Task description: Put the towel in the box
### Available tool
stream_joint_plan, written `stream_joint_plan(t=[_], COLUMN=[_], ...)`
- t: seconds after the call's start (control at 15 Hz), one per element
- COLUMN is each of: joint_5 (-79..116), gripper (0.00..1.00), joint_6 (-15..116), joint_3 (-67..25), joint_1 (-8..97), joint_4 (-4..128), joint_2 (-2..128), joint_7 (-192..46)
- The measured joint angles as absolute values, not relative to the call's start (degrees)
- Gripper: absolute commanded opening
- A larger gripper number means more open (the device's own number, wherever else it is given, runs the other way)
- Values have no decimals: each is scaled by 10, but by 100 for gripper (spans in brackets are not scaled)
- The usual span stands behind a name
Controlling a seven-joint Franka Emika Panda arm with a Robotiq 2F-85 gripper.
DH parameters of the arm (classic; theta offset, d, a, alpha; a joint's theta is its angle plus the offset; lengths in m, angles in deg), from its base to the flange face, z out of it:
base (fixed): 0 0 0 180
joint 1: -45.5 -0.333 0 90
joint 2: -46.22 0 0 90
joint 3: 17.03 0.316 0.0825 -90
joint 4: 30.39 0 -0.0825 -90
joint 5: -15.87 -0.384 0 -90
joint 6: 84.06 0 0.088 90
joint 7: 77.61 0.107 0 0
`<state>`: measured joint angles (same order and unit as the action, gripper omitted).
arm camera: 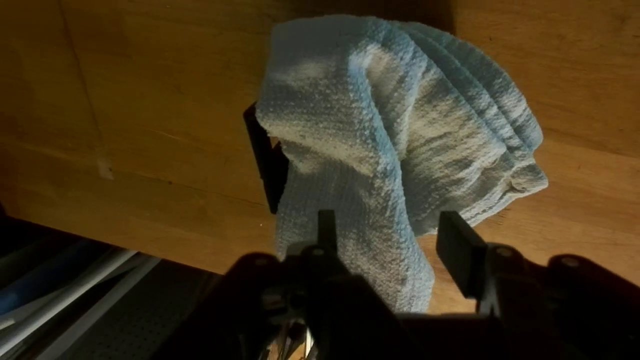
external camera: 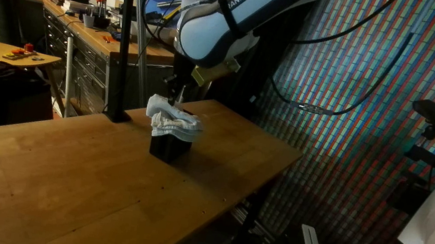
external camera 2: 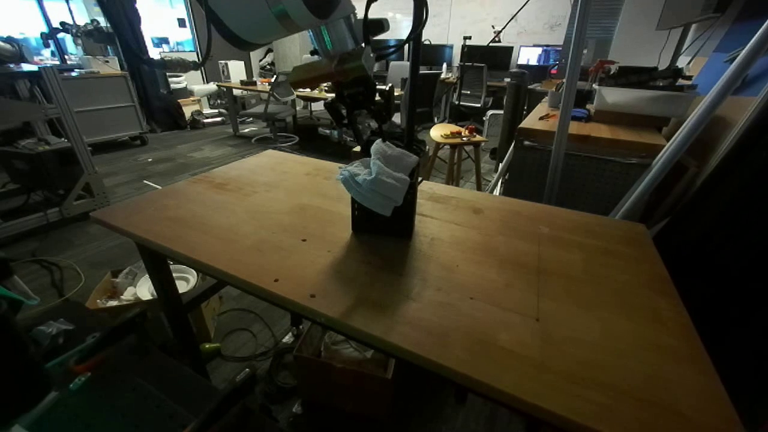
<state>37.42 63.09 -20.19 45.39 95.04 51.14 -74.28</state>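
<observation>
Pale blue-grey towel [arm camera: 380, 150], faintly ribbed, heaped over the mouth of the black box [external camera: 169, 149]. Most of it sits above the rim, and folds overhang the wall in both exterior views. Box upright on the wooden table [external camera 2: 510, 288].

Robotiq gripper [arm camera: 387, 232]: jaws well apart, nothing seen clamped. In the wrist view one of the fingers [arm camera: 327, 225] overlaps the towel; its partner stands past the towel's edge, a sliver of the wooden table showing between. (Whether either touches the fabric, cannot tell.)

Relation that matters: the towel's longer strip runs roughly up and down the wrist view, its near end reaching into the space between the fingers. The bulk lies from there toward the top of that view, and a fan of layered folds spreads sideways, opposite the one stretch of rim that shows.

Judgement: carrying over looks done, stowing only partial. Next move probably calls for centring over the heap and pressing down, or folding the fan inward. Risk: a push on the overhang might drag the towel off or tip the box.
</observation>
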Motion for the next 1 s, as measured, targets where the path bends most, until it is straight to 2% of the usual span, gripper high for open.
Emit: stream_joint_plan(t=[0.13, 0.4, 0.47, 0.6, 1.0], joint_5=[393, 401, 401, 401, 400], gripper=[10, 2, 7, 9, 8], joint_6=[622, 614, 615, 615, 627], joint_3=[-201, -198, -197, -197, -198], joint_1=[454, 454, 454, 454, 457], joint_4=[960, 976, 979, 985, 982], joint_2=[494, 478, 478, 481, 504], joint_7=[-733, -732, -732, -733, -757])
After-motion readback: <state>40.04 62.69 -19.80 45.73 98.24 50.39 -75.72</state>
